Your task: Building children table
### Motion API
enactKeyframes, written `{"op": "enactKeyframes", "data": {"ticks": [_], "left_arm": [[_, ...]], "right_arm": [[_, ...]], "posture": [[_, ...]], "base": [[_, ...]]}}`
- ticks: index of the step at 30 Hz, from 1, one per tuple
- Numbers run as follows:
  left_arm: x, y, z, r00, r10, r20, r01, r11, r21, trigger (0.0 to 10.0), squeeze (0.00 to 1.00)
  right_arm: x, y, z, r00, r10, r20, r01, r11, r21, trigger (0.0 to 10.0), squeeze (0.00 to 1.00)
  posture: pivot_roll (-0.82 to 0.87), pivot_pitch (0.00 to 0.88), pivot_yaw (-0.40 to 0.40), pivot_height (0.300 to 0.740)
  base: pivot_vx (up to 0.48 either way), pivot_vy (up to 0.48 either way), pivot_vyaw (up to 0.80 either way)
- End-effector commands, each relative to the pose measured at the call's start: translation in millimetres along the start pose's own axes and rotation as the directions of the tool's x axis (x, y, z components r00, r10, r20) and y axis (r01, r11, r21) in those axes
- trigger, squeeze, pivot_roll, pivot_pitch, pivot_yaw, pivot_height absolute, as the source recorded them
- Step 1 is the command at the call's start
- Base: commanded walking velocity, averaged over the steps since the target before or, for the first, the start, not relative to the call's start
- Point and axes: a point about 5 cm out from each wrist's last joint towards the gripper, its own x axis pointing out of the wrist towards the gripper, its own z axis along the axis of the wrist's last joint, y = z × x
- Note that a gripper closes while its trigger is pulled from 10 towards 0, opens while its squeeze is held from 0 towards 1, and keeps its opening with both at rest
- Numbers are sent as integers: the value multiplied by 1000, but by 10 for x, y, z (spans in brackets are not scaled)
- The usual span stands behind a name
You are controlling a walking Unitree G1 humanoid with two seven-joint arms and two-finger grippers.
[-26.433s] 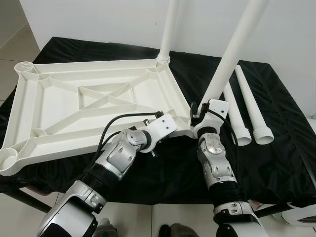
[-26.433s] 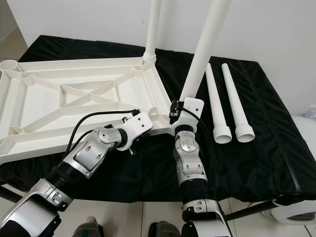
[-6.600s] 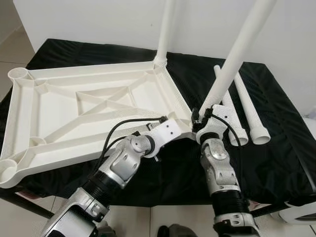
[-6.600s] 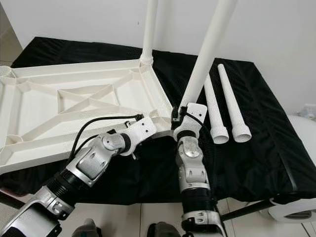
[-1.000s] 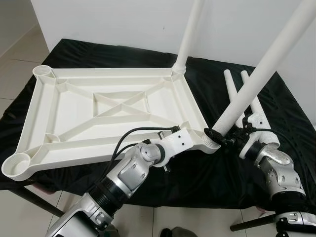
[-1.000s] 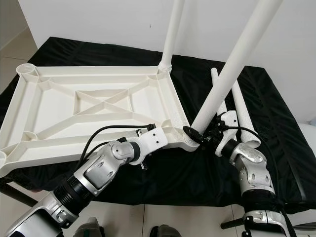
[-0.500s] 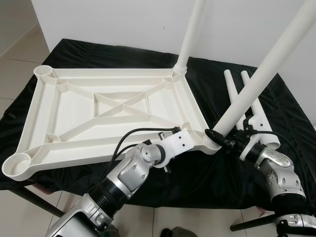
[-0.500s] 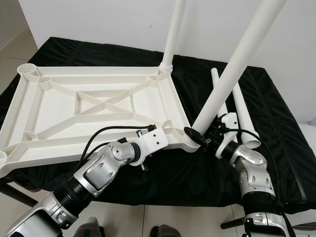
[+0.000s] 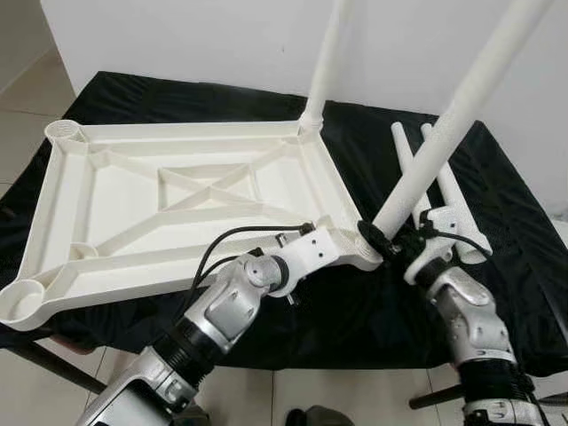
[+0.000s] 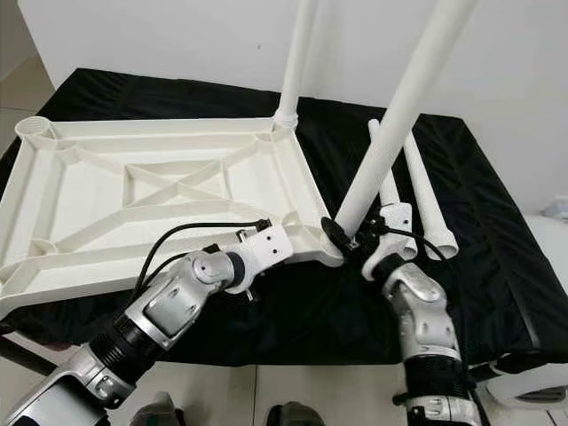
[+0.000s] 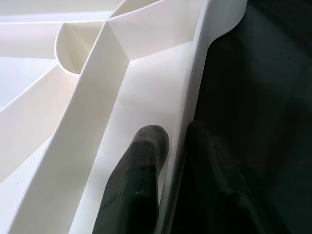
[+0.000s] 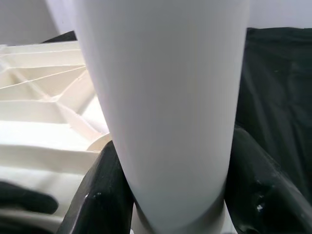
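Observation:
The white tabletop [image 9: 177, 191] lies upside down on a black cloth. One white leg [image 9: 322, 62] stands upright in its far right corner. A second leg [image 9: 448, 124] leans to the right, its foot at the near right corner socket [image 9: 368, 238]. My right gripper [image 12: 178, 195] is shut on this leg just above the foot, one finger on each side, also seen from the head [image 9: 395, 241]. My left gripper [image 11: 178, 134] pinches the tabletop's near rim [image 11: 195, 83] close to that corner, one finger inside and one outside.
Two loose white legs [image 9: 448, 191] lie side by side on the cloth [image 9: 515, 222] to the right of the tabletop. Open round sockets sit at the far left corner [image 9: 62, 133] and near left corner [image 9: 22, 302]. A white wall is behind.
The camera has shifted slightly. My right forearm has swung in and stands more upright, the leg still tilted at the near right corner. Both grips are unchanged.

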Motion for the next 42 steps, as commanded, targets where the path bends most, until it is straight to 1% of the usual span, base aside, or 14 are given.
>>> {"op": "enactKeyframes", "data": {"ticks": [1,4,6,8,9,10,12,14,18,21,26,27,35,42], "left_arm": [[73,-186,96,992,-123,33,122,992,27,10000,0],[71,-181,98,992,-123,33,122,992,27,10000,0],[68,-176,100,992,-122,34,121,992,25,10000,0],[68,-176,100,992,-122,34,121,992,25,10000,0],[66,-180,99,992,-121,33,120,992,23,10000,0],[66,-184,97,992,-122,33,121,992,21,10000,0],[66,-184,97,992,-122,33,121,992,21,10000,0],[69,-194,99,992,-124,35,123,992,18,10000,0],[72,-194,103,992,-124,36,123,992,17,10000,0],[74,-194,105,992,-124,37,124,992,19,10000,0],[75,-194,106,991,-126,37,125,992,20,10000,0],[75,-194,106,991,-126,37,126,992,20,10000,0],[76,-196,109,991,-126,38,126,992,19,10000,0],[77,-180,113,992,-122,38,122,992,18,10000,0]], "right_arm": [[138,176,143,997,6,76,-7,1000,7,10000,0],[169,252,163,994,-47,97,45,999,23,10000,0],[197,298,160,984,-151,98,147,988,45,10000,0],[197,298,160,984,-151,98,147,988,45,10000,0],[215,329,160,963,-252,97,248,967,57,10000,0],[226,359,168,950,-296,98,291,955,58,10000,0],[226,359,168,950,-296,98,291,955,58,10000,0],[262,443,170,898,-431,93,426,902,61,10000,0],[296,511,154,870,-487,72,482,873,76,10000,0],[322,572,150,870,-489,54,485,871,78,10000,0],[314,555,152,862,-505,42,499,861,93,10000,0],[304,535,156,860,-509,43,503,858,105,10000,1000],[257,528,189,882,-464,83,453,884,115,10000,1000],[132,346,134,930,-356,87,351,934,72,10000,1000]], "posture": [[29,0,-95,740],[30,0,-95,740],[32,3,-95,740],[32,3,-95,740],[31,7,-96,740],[30,8,-96,740],[30,8,-96,740],[28,10,-95,740],[29,9,-94,740],[27,9,-92,740],[25,9,-91,740],[25,9,-90,740],[21,9,-91,740],[22,8,-91,740]], "base": [[0,0,0],[0,0,0],[0,0,0],[0,0,0],[0,0,0],[0,0,0],[0,0,0],[0,0,0],[0,0,0],[0,0,0],[0,0,0],[0,0,0],[0,0,0],[0,0,0]]}}
